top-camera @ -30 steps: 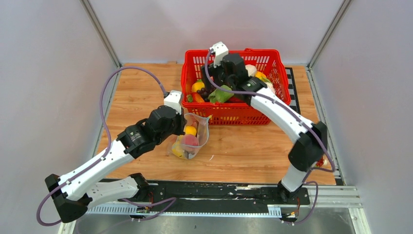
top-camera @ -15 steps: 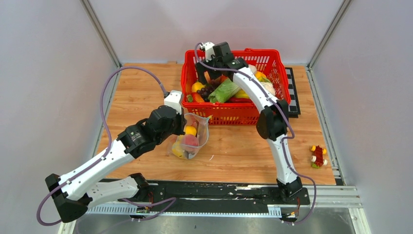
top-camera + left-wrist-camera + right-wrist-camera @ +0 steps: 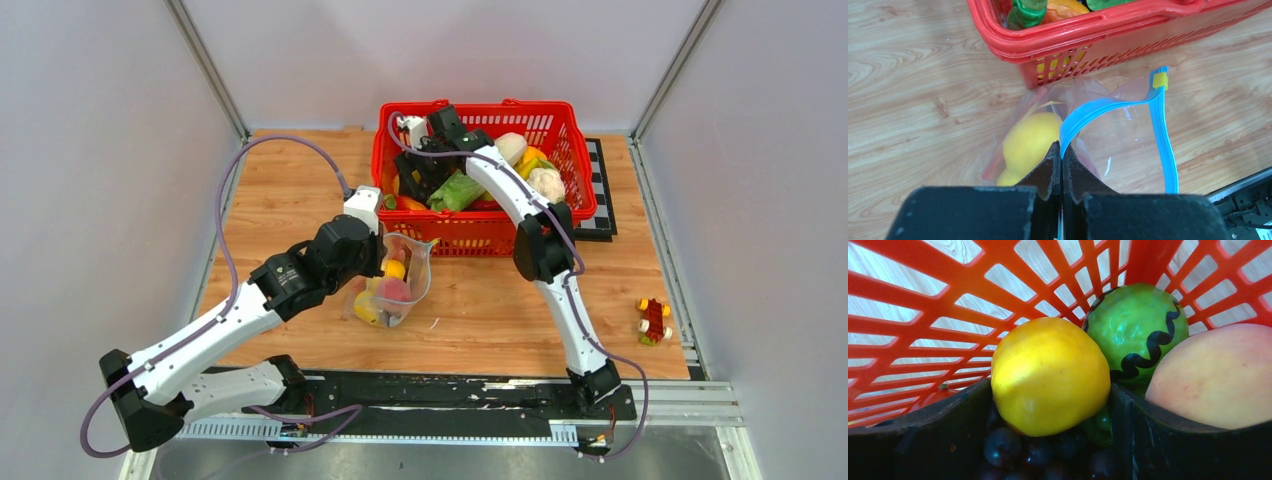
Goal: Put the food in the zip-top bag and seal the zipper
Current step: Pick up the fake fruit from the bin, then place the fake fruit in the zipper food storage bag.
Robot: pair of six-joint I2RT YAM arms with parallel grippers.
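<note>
Right jaws further left, wide round one fruit; left jaws tight on zipper.

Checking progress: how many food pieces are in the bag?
3 visible: a yellow fruit near the mouth, a pinkish one next to it, another yellow piece at the bottom. Others may be hidden.

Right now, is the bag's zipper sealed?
No, in the left wrist view the zipper gapes in a wide loop, with the left gripper pinching one side.
</note>
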